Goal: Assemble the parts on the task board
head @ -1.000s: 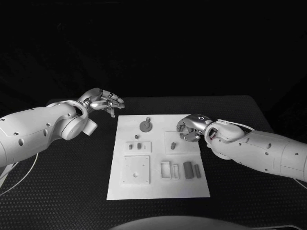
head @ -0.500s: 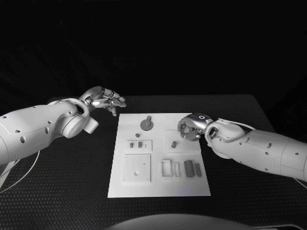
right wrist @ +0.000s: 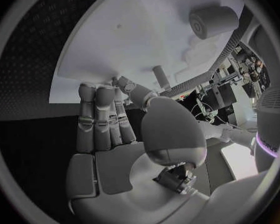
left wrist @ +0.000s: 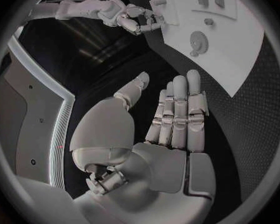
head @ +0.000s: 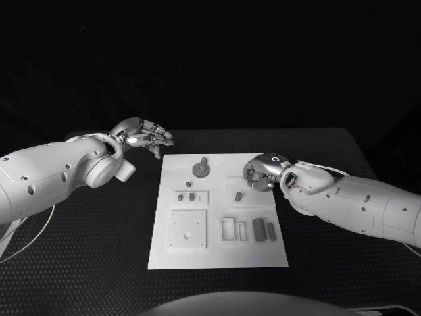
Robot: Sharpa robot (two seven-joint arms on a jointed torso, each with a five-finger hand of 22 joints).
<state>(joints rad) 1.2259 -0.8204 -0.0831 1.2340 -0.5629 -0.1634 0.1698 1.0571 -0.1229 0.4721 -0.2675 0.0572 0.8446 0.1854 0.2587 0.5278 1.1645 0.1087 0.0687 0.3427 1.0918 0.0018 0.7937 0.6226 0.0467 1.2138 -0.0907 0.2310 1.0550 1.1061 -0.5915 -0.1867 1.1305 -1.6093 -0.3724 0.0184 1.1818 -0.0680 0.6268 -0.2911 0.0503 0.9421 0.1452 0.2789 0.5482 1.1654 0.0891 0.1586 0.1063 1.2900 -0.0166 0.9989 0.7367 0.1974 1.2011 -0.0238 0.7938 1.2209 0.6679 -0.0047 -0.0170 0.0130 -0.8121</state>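
Task board (head: 218, 260) lying mid-counter (head: 97, 263). Right hand (head: 260, 175) low at board's right edge beside small peg (head: 238, 196), fingers apart, holding nothing. Left hand (head: 144, 137) idling off board's far-left corner, fingers spread, empty. Advice: slowly centring fingers round peg.

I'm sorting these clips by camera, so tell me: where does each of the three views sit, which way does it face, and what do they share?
Head view: from the robot's head, looking down at the task board; both arms enter, left hand off the board's far left corner, right hand over its right edge.
Left wrist view: behind the left hand, fingers extended, facing across the board.
Right wrist view: behind the right hand, facing the board.
Shared: the board; the left wrist view also shows the right hand.
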